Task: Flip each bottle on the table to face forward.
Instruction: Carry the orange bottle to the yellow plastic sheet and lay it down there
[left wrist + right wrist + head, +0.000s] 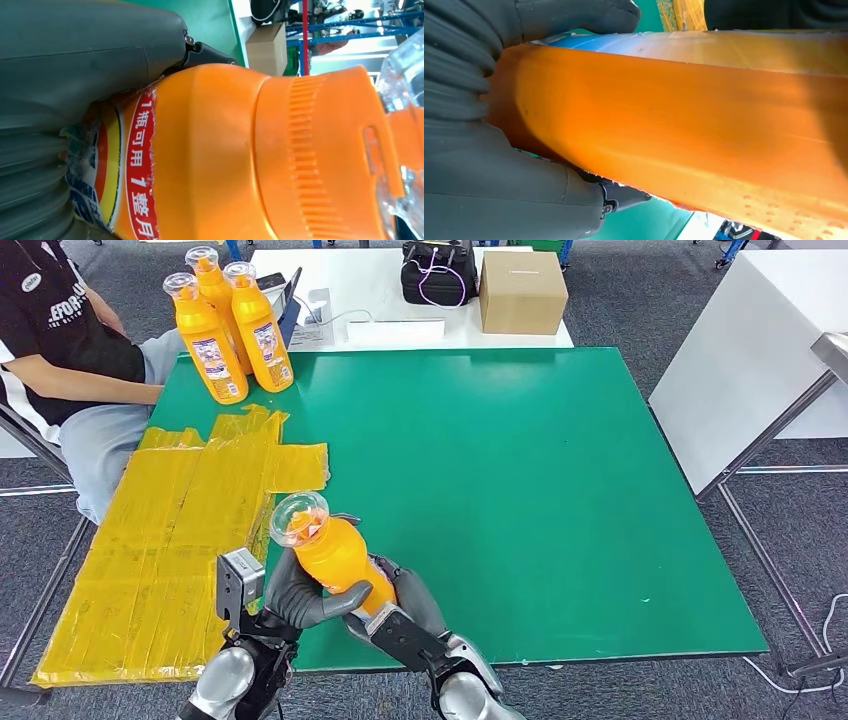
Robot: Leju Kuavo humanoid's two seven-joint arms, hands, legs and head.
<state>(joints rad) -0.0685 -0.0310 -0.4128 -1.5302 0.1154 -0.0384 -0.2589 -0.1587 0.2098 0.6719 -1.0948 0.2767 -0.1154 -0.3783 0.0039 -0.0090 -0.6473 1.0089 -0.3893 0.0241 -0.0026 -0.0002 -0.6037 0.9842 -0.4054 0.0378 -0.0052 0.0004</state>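
Background stuff: a seated person [60, 360] in a dark shirt over at 10 o'clock, cardboard box [522, 292] and black bag [438, 270] on the white table [380, 290] at 12, yellow sheets [170, 540] at 8 o'clock.
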